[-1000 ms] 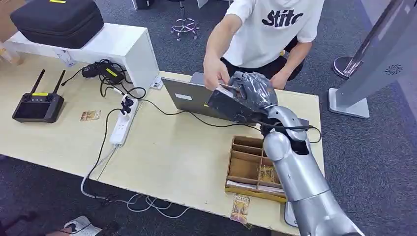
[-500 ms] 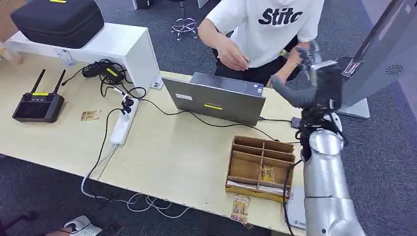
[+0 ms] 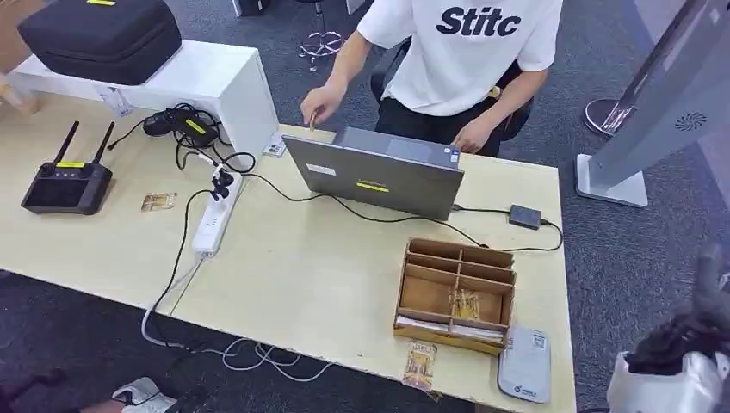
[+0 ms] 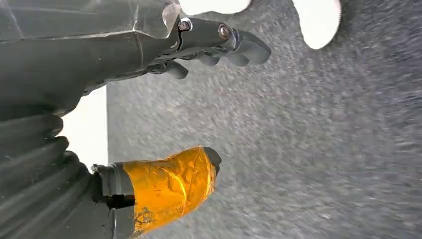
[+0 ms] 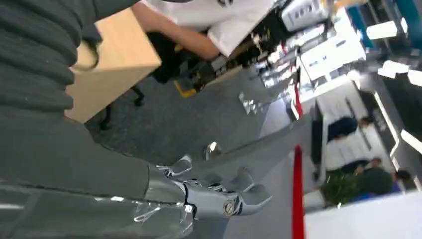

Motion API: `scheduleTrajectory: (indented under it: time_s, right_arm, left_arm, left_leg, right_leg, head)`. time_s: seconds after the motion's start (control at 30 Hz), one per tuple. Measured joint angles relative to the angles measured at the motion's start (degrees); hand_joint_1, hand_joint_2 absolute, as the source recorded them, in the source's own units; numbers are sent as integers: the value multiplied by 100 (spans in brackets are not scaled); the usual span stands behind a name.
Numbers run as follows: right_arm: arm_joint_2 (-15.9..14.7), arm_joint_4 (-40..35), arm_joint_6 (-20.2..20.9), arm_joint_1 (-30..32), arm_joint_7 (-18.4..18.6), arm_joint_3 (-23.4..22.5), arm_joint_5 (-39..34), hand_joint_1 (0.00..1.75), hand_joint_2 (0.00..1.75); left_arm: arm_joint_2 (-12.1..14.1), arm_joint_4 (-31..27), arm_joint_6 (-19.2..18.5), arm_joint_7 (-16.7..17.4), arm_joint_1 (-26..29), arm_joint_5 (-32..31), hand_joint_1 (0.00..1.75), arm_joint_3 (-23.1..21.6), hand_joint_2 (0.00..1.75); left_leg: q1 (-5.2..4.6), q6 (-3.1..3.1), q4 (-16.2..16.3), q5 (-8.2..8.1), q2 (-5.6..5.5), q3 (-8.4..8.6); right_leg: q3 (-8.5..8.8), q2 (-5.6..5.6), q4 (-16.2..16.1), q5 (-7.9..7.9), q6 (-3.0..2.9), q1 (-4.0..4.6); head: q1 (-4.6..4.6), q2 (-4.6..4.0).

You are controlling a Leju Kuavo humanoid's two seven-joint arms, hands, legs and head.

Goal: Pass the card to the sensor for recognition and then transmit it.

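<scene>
Pale wood is the biggest thing in front of me: the desk (image 3: 301,267) runs from the left edge of the head view to the lower right. A person (image 3: 469,52) in a white T-shirt leans over its far side at upper centre, one hand reaching down behind the grey laptop (image 3: 379,176). I judge they sit there to take what I pass across.

Right of centre is the wooden organiser (image 3: 456,254), its compartments facing me so that cards can be lifted straight out. One middle compartment holds a few cards (image 3: 465,303). The grey sensor (image 3: 525,366) lies flat just beside the organiser's near right corner, probably so that a card picked from it has little way to travel.

One loose card (image 3: 420,366) lies on the desk's near edge, just in front of the organiser and left of the sensor. I cannot tell which card is the task's own.

My right hand (image 5: 199,194) is at the lower right corner of the head view, off the desk, well apart from the sensor and that card. Its fingers are stretched out and it carries nothing. My left hand (image 4: 149,55) hangs over grey carpet (image 4: 323,149), thumb and fingers apart, also empty.
</scene>
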Motion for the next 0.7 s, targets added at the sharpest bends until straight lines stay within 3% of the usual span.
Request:
scheduleTrajectory:
  time_s: [0.07, 0.13, 0.2, 0.27, 0.4, 0.43, 0.47, 0.63, 0.7]
  right_arm:
    - [-485, 831, 206, 502, -376, -523, -255, 0, 175]
    - [-851, 1699, 330, 1110, -526, -971, -221, 0, 175]
    - [-983, 2278, 332, 1618, -315, -1138, -29, 0, 175]
    - [-1038, 2816, 260, 1921, 278, -1162, 319, 0, 175]
    - [-1042, 2903, 251, 1961, 413, -1162, 391, 0, 175]
    - [-955, 3753, 171, 2364, 1900, -1053, 1184, 168, 175]
    - [-852, 4159, 72, 2561, 2548, -722, 1897, 175, 175]
    - [-771, 4595, 263, 2685, 3790, 303, 3519, 175, 175]
    - [-674, 4683, 711, 2735, 3711, 688, 3574, 175, 175]
  left_arm:
    - [-22, 0, -15, -142, 45, 166, 0, 37, 175]
    - [-35, 0, -13, -218, 124, 314, 0, 131, 175]
    - [-44, 0, 2, -223, 185, 402, 0, 199, 175]
    - [-52, 0, 5, -172, 189, 465, 0, 276, 175]
    - [-55, 0, 5, -148, 188, 476, 0, 289, 175]
    - [-74, 0, 5, 159, 186, 548, 105, 424, 175]
    - [-83, 0, 2, 405, 188, 599, 175, 507, 175]
    - [-135, 0, 2, 634, 183, 586, 175, 575, 175]
    - [-153, 0, -4, 709, 182, 599, 175, 581, 175]
  left_leg:
    - [0, 12, 1, -12, -80, 7]
    - [-3, 24, 0, -24, -107, 3]
    - [-4, 14, -2, -47, -85, 3]
    - [-2, 8, -2, -59, -56, 8]
    - [-2, 8, -3, -59, -53, 10]
    - [-1, 4, -6, -64, -25, 19]
    - [-1, 2, -9, -62, -23, 20]
    - [-1, 2, -8, -61, -10, 29]
    - [-2, 3, -8, -61, -5, 30]
  right_leg:
    - [54, -87, -4, -32, 4, 6]
    - [72, -112, -12, -44, 10, 5]
    - [65, -92, -12, -48, 4, 2]
    - [62, -69, -12, -51, 0, 3]
    - [61, -65, -12, -52, 0, 3]
    - [51, -34, -9, -56, -7, 2]
    - [49, -31, -5, -60, -13, 2]
    - [57, -23, -5, -59, -14, 2]
    - [58, -21, -5, -57, -15, 2]
  head:
    - [4, 0]
    - [13, 0]
    - [6, 0]
    - [11, 0]
    - [11, 0]
    - [7, 0]
    - [7, 0]
    - [11, 0]
    - [11, 0]
